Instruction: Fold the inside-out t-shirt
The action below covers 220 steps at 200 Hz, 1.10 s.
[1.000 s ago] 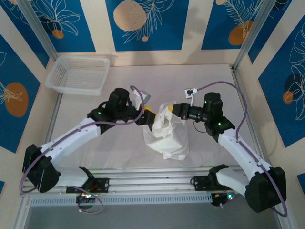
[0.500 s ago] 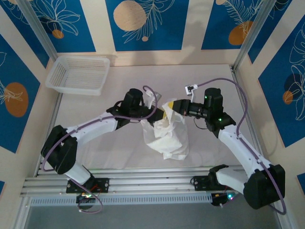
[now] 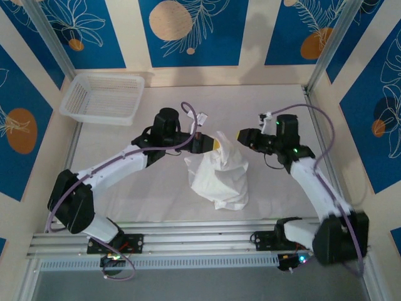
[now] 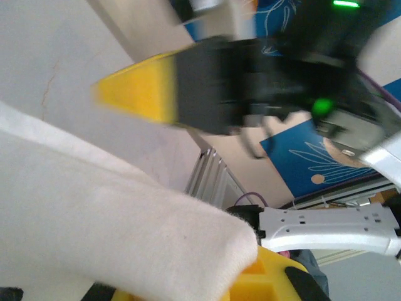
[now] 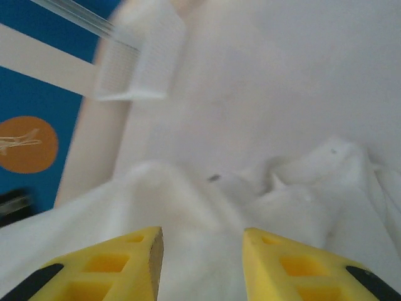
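Basket behind-left of t-shirt

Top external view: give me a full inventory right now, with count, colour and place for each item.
t-shirt: one, white, bunched mid-table, its top pulled up into a peak
mesh basket: one, white, far left corner of the table
table: one, off-white, beneath everything
wall panels: several, blue with orange discs and white leaf outlines, around the cell
cables: two, purple, one along each arm
left end effector: one, black with yellow fingers, shut on the t-shirt's peak
right end effector: one, same colours, open, just right of the peak and clear of the cloth
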Motion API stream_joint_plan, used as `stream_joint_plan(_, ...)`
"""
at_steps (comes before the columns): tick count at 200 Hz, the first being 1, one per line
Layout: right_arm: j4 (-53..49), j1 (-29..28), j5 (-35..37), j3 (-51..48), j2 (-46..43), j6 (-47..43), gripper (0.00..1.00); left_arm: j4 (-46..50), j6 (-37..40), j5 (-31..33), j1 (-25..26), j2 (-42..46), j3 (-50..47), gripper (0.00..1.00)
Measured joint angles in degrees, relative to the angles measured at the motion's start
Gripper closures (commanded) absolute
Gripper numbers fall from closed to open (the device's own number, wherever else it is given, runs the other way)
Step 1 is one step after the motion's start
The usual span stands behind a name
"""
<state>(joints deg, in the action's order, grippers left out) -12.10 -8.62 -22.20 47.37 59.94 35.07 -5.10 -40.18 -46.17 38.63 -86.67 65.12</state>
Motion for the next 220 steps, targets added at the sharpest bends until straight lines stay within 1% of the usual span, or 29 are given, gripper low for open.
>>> stream_joint_plan(13,0.68,-1.84,1.79,-2.45,-9.33,-0.17,0.66,1.14,0.02,0.33,-0.02,-1.07,0.61,1.00)
stream_joint_plan(26,0.76,-4.92,2.36,-4.00,-15.37,0.09,0.66,2.23,0.07,0.55,-0.02,-1.70,1.09,1.00)
stream_joint_plan(34,1.03,-6.99,2.56,-4.46,-16.83,0.76,0.59,2.97,0.17,0.74,-0.02,-1.88,1.33,1.00)
stream_joint_plan(44,1.68,-10.49,3.10,-5.18,-16.55,2.54,0.45,3.54,0.22,0.83,-0.02,-1.90,1.64,1.00)
stream_joint_plan(51,2.27,-12.59,3.80,-5.86,-15.61,3.23,0.38,4.02,0.24,0.98,-0.02,-1.92,1.99,1.00)
stream_joint_plan(58,2.95,-15.15,4.74,-6.69,-14.05,3.67,0.34,4.15,0.24,1.01,-0.02,-1.92,2.23,1.00)
stream_joint_plan(65,3.50,-17.68,6.03,-7.41,-12.20,3.69,0.33,4.17,0.24,1.07,-0.02,-1.92,2.47,1.00)
stream_joint_plan(70,3.78,-19.12,7.06,-7.72,-10.58,3.80,0.38,4.24,0.24,1.16,-0.02,-1.92,2.60,1.00)
stream_joint_plan(74,3.89,-20.09,7.56,-7.89,-9.42,3.76,0.45,4.33,0.24,1.20,-0.02,-1.92,2.69,1.00)
stream_joint_plan(78,4.04,-20.96,8.20,-8.09,-8.04,3.76,0.55,4.37,0.24,1.25,-0.02,-1.92,2.78,1.00)
stream_joint_plan(84,4.15,-21.79,9.01,-8.20,-6.38,3.91,0.73,4.39,0.24,1.27,-0.02,-1.92,2.82,1.00)
stream_joint_plan(88,4.33,-21.99,9.40,-8.24,-5.57,4.35,0.83,4.42,0.24,1.29,-0.02,-1.92,2.82,1.00)
stream_joint_plan(91,4.50,-22.01,9.70,-8.26,-4.98,4.33,0.89,4.55,0.39,1.40,-0.02,-1.92,2.86,1.00)
stream_joint_plan(96,4.96,-21.97,10.16,-8.28,-4.15,4.61,0.95,4.83,0.63,1.60,-0.02,-1.92,2.86,1.00)
stream_joint_plan(102,5.35,-21.77,10.40,-8.28,-3.56,5.01,1.00,5.49,1.25,1.95,-0.02,-1.92,2.89,1.00)
stream_joint_plan(129,7.82,-21.24,10.67,-8.41,-4.39,5.90,1.00,11.34,6.08,5.75,-0.63,-1.90,3.45,1.00)
stream_joint_plan(158,9.53,-21.07,7.93,-9.66,-9.40,6.29,1.00,16.63,12.09,9.70,-3.82,-1.90,3.45,1.00)
stream_joint_plan(178,12.04,-20.37,4.48,-10.93,-12.33,6.73,1.00,19.10,16.35,11.58,-5.07,-1.90,3.50,0.88)
stream_joint_plan(191,13.42,-19.56,2.16,-11.98,-13.25,7.17,1.00,19.98,18.60,12.85,-4.87,-1.90,3.52,0.75)
stream_joint_plan(198,14.43,-19.04,0.94,-12.63,-13.60,7.28,1.00,20.46,19.32,13.77,-4.98,-1.90,3.52,0.70)
stream_joint_plan(220,16.94,-18.01,-1.90,-14.58,-14.25,7.32,1.00,21.77,20.15,16.35,-5.86,-1.49,3.32,0.51)
